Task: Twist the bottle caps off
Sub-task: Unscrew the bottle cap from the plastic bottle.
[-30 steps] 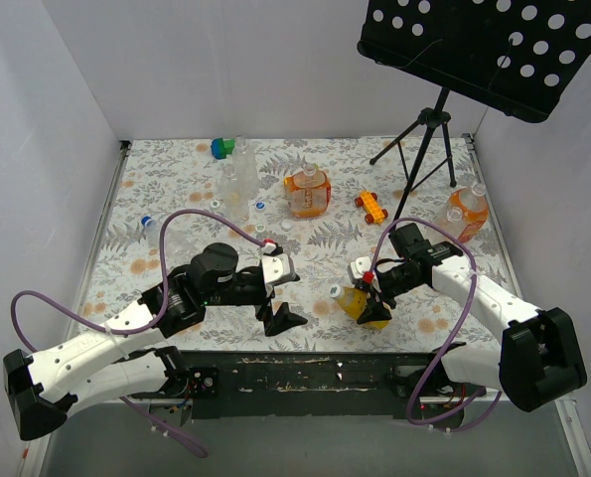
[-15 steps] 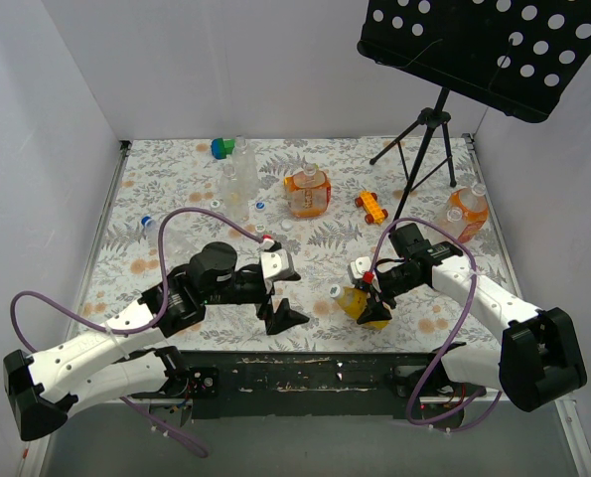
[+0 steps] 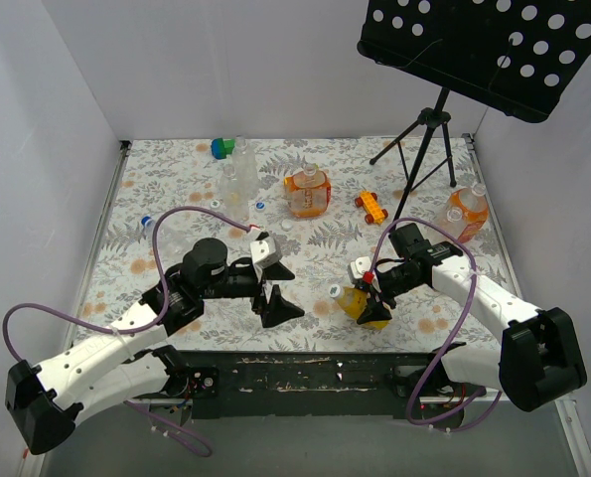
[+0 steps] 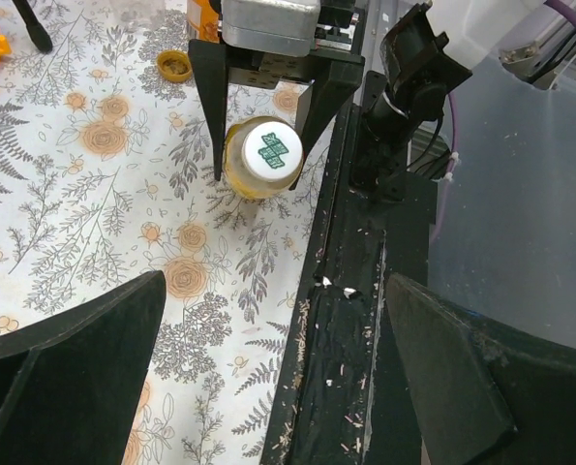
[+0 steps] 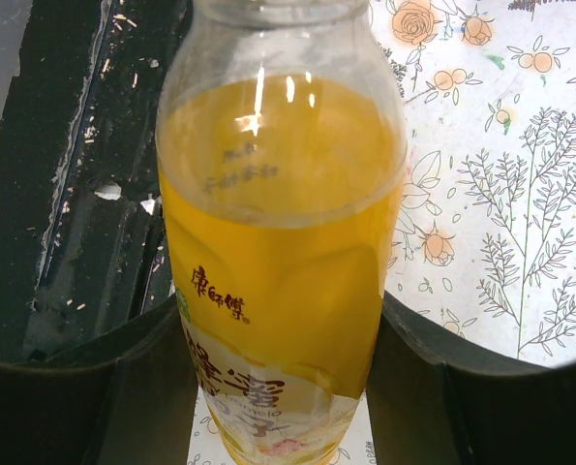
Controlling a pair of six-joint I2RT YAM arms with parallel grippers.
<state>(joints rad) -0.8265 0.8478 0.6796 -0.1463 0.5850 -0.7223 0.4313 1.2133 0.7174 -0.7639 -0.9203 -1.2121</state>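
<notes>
- Now the right gripper [image 3: 367,301] is squeezing a yellow bottle [image 5: 283,242], maybe touching the desk [image 3: 176,189].
- The left gripper [image 3: 278,293] is hanging wide open, empty, facing the white cap [image 4: 271,153].

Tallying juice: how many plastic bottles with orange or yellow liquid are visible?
3: yellow-liquid plastic bottle in right fingers; squat orange-liquid bottle mid-table; orange-liquid bottle far right, possibly hiding another.

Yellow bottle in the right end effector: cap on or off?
On. Left wrist view shows a white cap on the yellow bottle.
</notes>
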